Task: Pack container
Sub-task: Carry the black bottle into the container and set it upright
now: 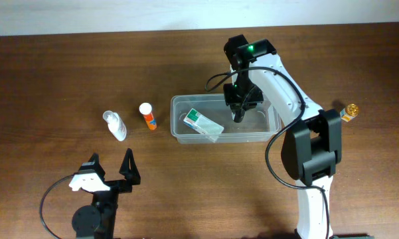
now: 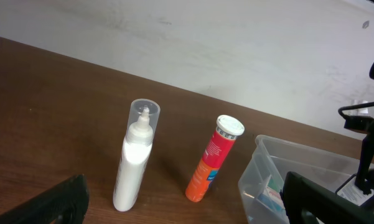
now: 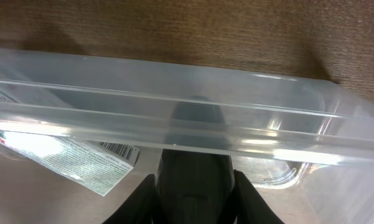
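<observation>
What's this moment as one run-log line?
right gripper: part open, in container | box: in container | left gripper: open | white bottle, orange tube: on table

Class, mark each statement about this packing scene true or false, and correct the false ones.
1. The white-and-green box lies inside the container. True.
2. The orange tube is inside the container. False: it is on the table outside the container, next to the white bottle.
3. The left hand is open and holds nothing. True.
4. The right hand is over the white bottle, jaws wide open. False: it is at the container with its jaws part open.
5. Both bottles have been packed. False: the white bottle and the orange tube are both outside the container.
</observation>
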